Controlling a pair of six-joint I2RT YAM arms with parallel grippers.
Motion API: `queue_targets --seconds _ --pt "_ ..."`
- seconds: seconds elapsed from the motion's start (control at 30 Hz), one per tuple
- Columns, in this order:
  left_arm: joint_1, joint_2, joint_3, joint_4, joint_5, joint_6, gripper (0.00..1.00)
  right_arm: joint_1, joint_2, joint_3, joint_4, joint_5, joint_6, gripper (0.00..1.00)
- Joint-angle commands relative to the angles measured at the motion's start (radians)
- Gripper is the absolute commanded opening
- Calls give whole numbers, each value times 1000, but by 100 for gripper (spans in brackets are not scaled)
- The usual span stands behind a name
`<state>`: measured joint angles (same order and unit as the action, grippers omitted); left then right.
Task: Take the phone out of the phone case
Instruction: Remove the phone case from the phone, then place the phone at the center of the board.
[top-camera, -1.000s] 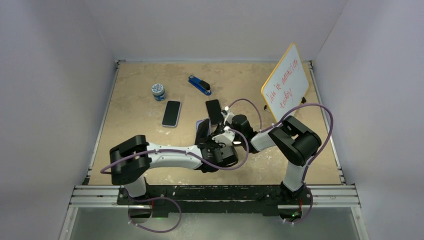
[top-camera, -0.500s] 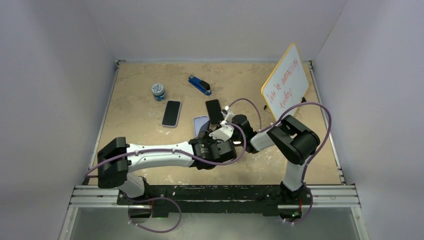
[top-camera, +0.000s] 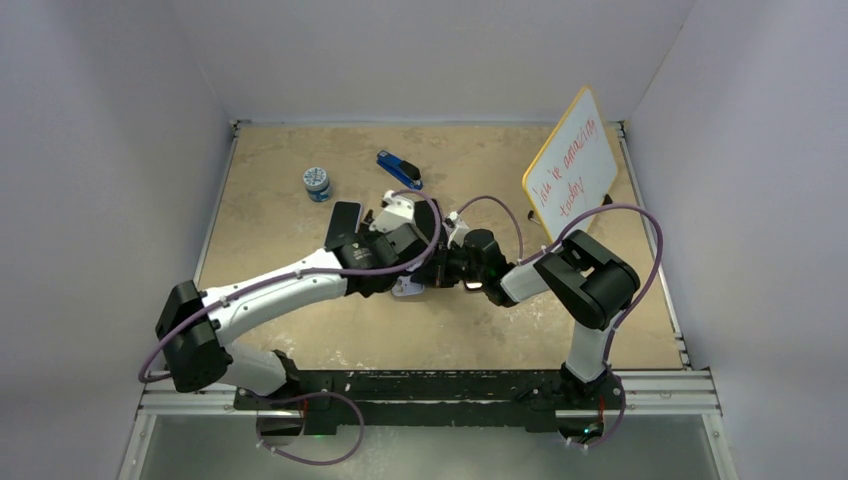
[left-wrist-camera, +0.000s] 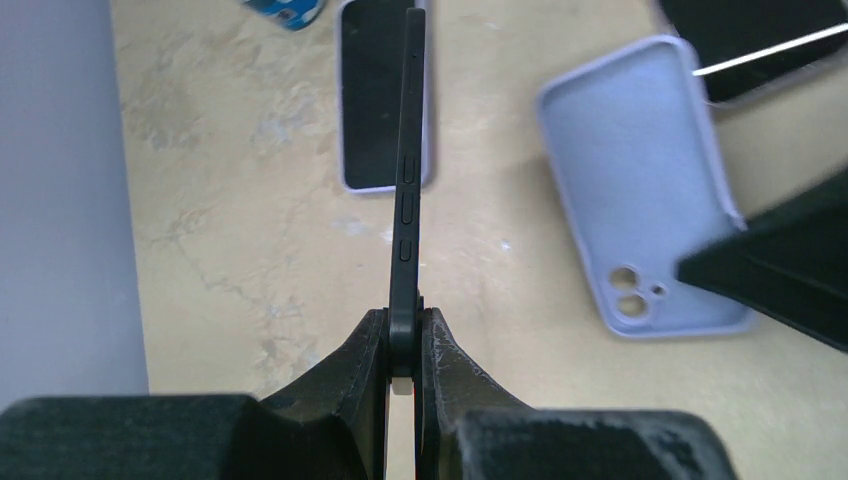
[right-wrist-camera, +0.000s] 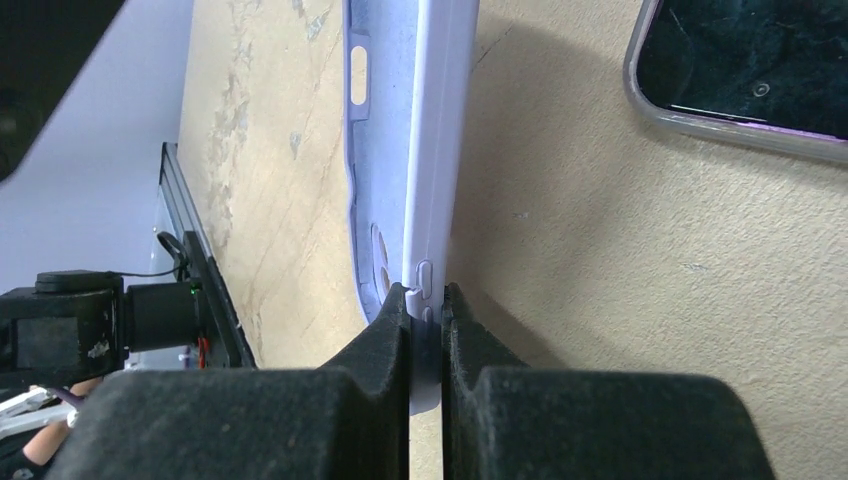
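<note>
- Table (top-camera: 280, 170): tan, marbled top, walled in by pale panels on three sides.
- Left arm (top-camera: 270, 295): reached forward and inward toward the middle of the table, stopping just left of the right arm (top-camera: 590, 280), which bent back toward the centre. The two wrists sat close together.
- Whiteboard (top-camera: 572, 165): yellow-rimmed, red handwriting, propped up at the far right corner, well apart from the work.
- Phone (left-wrist-camera: 408, 200): dark, bare, out of its case. Seen edge-on in the left wrist view with side buttons facing the camera, raised above the table.
- Phone case (left-wrist-camera: 640, 190): lilac, empty, hollow side and camera cut-out showing. It sat just beside the phone on the right, not touching it.
- Second phone (left-wrist-camera: 375, 100): screen up, flat on the table beyond the held one, pale rim around it.
- Third phone (right-wrist-camera: 745, 70): dark screen, clear-looking rim, lying flat near the case.
- Stapler (top-camera: 398, 168): blue and black, far centre of the table.
- Small jar (top-camera: 317, 183): blue-labelled, far left, near the second phone.
- Left tool (left-wrist-camera: 403, 335): jaws pressed onto the phone's lower end, pinching it front and back.
- Right tool (right-wrist-camera: 425, 310): jaws nearly together, pinching the case's side wall by the button bumps. Could not tell whether the case touched the table.
</note>
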<state>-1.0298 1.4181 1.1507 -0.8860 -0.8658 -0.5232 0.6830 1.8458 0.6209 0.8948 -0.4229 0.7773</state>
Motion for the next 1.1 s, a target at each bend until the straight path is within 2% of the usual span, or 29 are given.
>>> queue_targets --seconds 0.0,0.2,0.3,0.37,0.53,0.77,1.07 --pt "139 -58 -22 6 3 20 0 -3 -26 16 21 13 -19 0" --pt "359 -60 -42 67 56 89 0 -2 -38 17 10 8 -31 0" --pt "462 -34 -39 80 39 124 0 -3 -48 16 7 7 -36 0" --pt "549 2 -27 82 36 150 0 -2 -56 14 6 7 -41 0" --pt "685 115 3 109 34 199 0 -2 -70 13 0 6 -51 0" --pt "813 291 70 134 53 240 0 -2 -77 17 0 -7 -61 0" --pt "858 543 261 111 43 255 0 -3 -71 21 12 -28 -59 0"
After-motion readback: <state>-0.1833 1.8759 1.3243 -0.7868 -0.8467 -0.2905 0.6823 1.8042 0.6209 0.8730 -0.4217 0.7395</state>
